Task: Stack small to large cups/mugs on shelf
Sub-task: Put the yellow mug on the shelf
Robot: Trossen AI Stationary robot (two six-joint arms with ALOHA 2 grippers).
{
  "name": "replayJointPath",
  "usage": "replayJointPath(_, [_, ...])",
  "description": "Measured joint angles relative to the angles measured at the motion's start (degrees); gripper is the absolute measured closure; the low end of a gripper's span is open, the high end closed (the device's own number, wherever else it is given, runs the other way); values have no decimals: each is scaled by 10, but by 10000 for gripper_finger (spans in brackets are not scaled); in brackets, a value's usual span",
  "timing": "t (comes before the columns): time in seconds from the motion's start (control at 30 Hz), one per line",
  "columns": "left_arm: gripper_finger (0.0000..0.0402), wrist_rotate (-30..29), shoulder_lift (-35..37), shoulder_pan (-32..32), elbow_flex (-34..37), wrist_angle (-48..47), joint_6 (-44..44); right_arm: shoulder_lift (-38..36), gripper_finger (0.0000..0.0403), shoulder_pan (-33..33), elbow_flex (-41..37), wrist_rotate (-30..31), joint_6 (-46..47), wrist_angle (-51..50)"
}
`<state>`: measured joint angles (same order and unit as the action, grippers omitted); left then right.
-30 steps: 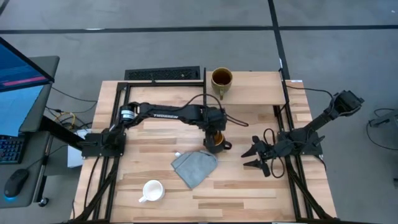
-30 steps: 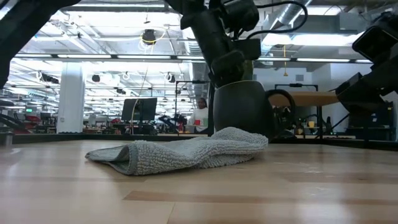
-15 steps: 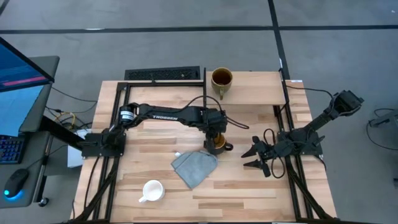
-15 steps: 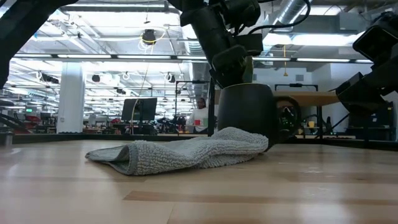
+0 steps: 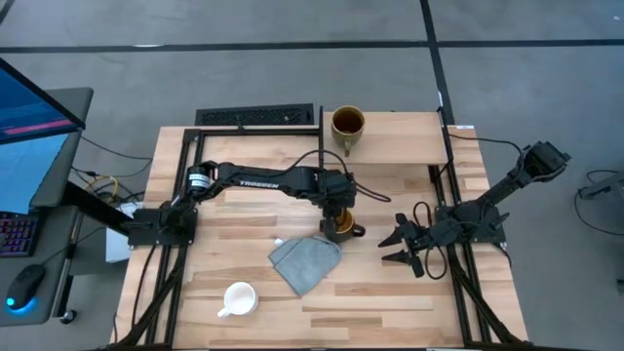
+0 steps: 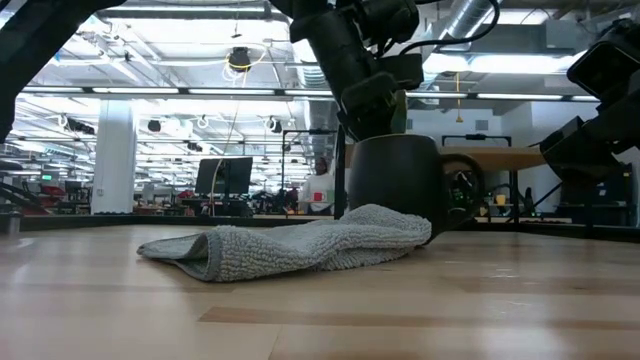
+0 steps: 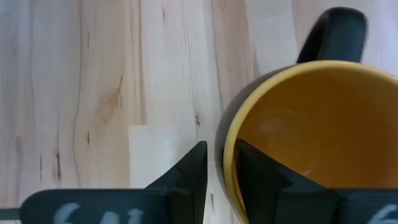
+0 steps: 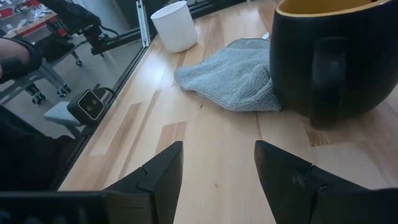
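1. The left gripper (image 7: 216,171) is opening at the rim of the dark mug (image 5: 338,225) — the mug sits on the table, touching the cloth (image 5: 303,261).
2. The right gripper (image 5: 398,245) waits half open, beside that mug.
3. The olive mug (image 5: 347,124) stands on the shelf (image 5: 409,136) — lots of bare board there.
4. The white mug (image 5: 238,298) is well apart, past the cloth.

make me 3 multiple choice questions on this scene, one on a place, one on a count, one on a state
1. Where is the olive-tan mug?
A on the cloth
B on the shelf
C on the floor

2. How many mugs show in the high view?
A two
B three
C five

3. How does the left gripper stand at the dark mug?
A opening at its rim
B open, far off
C closed on its handle

Answers:
1 B, it stands on the raised board.
2 B, olive-tan, dark and the white mug.
3 A, one finger inside the wall, one outside.
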<state>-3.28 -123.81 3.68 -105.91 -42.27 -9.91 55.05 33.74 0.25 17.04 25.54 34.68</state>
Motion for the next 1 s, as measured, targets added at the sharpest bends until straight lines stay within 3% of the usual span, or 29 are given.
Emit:
replayJointPath(0.17, [318,25,0,0,1,1,6,0,182,0,0,0,0,0])
replayJointPath(0.6, [219,45,0,1,1,9,22,0,182,0,0,0,0,0])
replayJointPath(1.0, [212,53,2,-1,-72,-91,26,0,182,0,0,0,0,-1])
